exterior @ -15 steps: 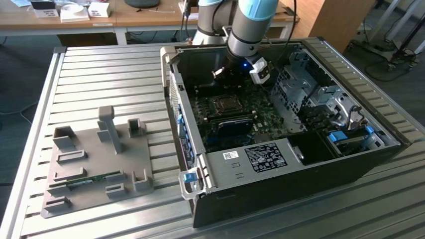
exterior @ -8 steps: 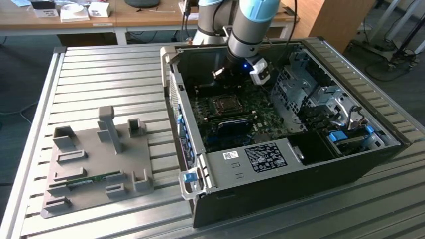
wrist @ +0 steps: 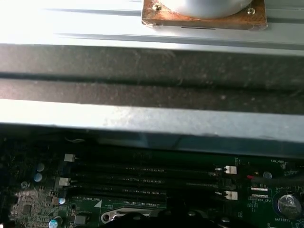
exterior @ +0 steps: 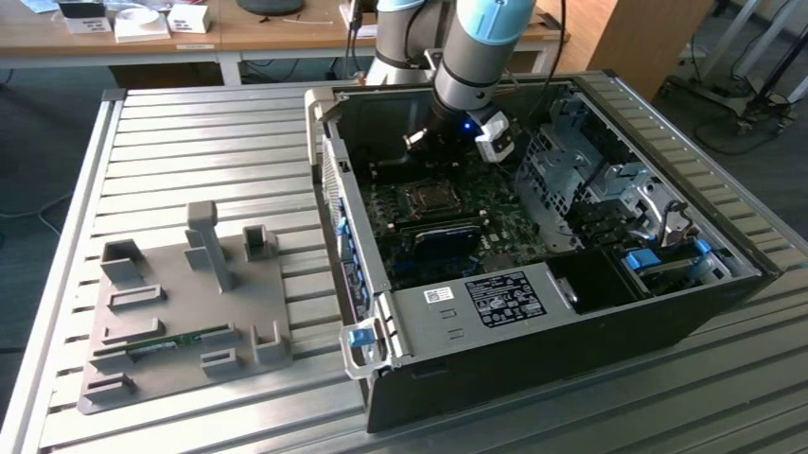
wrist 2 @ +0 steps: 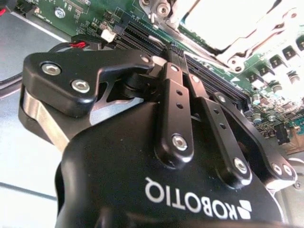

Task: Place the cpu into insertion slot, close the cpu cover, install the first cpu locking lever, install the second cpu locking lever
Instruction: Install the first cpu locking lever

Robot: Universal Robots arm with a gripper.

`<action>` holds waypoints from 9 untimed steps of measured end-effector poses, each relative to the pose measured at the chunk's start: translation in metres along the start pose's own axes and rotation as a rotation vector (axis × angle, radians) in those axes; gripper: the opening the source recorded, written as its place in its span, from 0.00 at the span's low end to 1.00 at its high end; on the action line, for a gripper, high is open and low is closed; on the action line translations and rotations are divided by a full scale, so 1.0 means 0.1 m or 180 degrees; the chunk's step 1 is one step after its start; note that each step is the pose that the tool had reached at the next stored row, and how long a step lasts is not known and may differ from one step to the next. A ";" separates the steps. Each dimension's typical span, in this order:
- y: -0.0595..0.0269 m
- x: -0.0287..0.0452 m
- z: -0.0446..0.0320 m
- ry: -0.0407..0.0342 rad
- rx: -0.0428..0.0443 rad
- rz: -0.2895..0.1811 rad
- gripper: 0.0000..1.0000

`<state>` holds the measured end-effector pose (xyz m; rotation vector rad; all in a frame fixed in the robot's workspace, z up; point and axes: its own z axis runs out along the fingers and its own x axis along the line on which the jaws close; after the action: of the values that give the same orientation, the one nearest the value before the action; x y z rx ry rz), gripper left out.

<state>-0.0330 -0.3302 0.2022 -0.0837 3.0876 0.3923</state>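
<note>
Inside the open computer case, the insertion slot (exterior: pixel 430 199) sits on the green motherboard. My gripper (exterior: pixel 423 144) hangs just above and behind it, near the case's back wall. In the second wrist view the gripper (wrist 2: pixel 172 50) is shut, fingertips together over the black memory slots, with nothing seen between them. Just beyond the fingertips, the silvery cpu cover (wrist 2: pixel 247 50) frames a bright pale square, the cpu (wrist 2: pixel 223 19). The cover looks flat over the socket. In the first wrist view an edge of the socket frame (wrist: pixel 137 217) peeks out below the memory slots (wrist: pixel 142 180).
The case (exterior: pixel 531 312) lies on a slatted metal table (exterior: pixel 202 132). A grey drive cage (exterior: pixel 569 180) fills the case at the exterior view's right. A grey fixture plate (exterior: pixel 177 303) with upright holders lies at the exterior view's left. A wooden desk (exterior: pixel 253 33) stands behind.
</note>
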 end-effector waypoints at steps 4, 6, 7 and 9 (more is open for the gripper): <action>0.001 0.000 -0.003 -0.0003 -0.0017 0.0007 0.11; 0.001 0.000 -0.004 -0.0004 -0.0027 0.0011 0.11; 0.001 -0.001 -0.003 -0.0005 -0.0030 0.0012 0.11; 0.001 0.000 -0.003 -0.0005 -0.0030 0.0014 0.11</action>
<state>-0.0330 -0.3303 0.2025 -0.0766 3.0851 0.4071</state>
